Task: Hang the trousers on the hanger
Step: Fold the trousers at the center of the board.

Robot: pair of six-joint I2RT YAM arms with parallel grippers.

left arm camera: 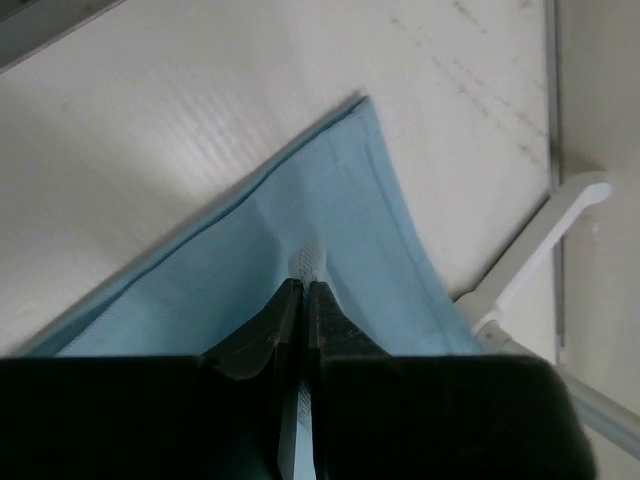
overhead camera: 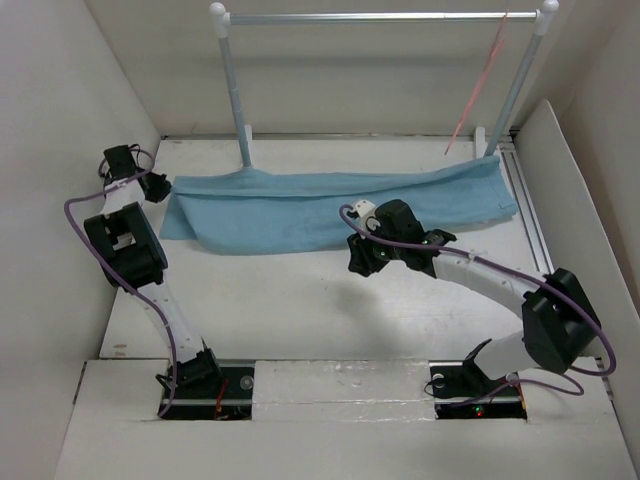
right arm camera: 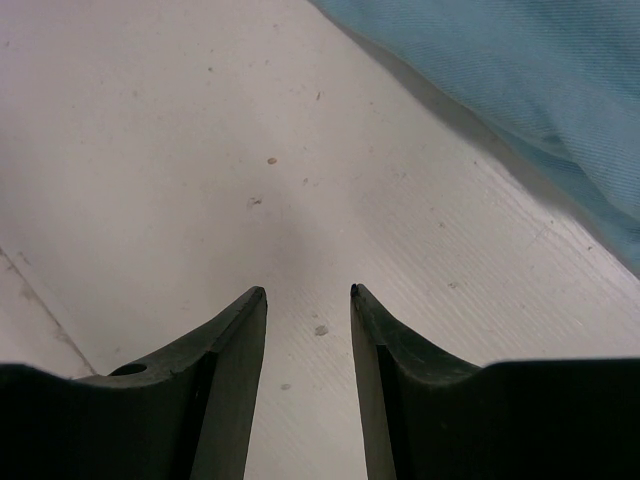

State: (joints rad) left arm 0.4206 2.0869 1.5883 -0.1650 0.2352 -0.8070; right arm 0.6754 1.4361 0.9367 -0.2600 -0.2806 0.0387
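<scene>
The light blue trousers (overhead camera: 330, 208) lie folded lengthwise across the far part of the table. My left gripper (overhead camera: 157, 187) is at their left end. In the left wrist view its jaws (left arm camera: 303, 285) are shut on a pinched fold of the trousers (left arm camera: 230, 290), with a pale bit of cloth showing at the tips. My right gripper (overhead camera: 362, 262) hovers over bare table just in front of the trousers' near edge. It is open and empty (right arm camera: 308, 292), with the trousers (right arm camera: 540, 80) at the upper right of its view. The thin pink hanger (overhead camera: 480, 85) hangs from the right end of the silver rail.
A silver rail (overhead camera: 380, 17) on two white-knobbed posts (overhead camera: 232, 85) stands at the back, its white foot (left arm camera: 545, 235) close to the left gripper. White walls enclose the table on the left, right and back. A metal track (overhead camera: 530, 215) runs along the right side.
</scene>
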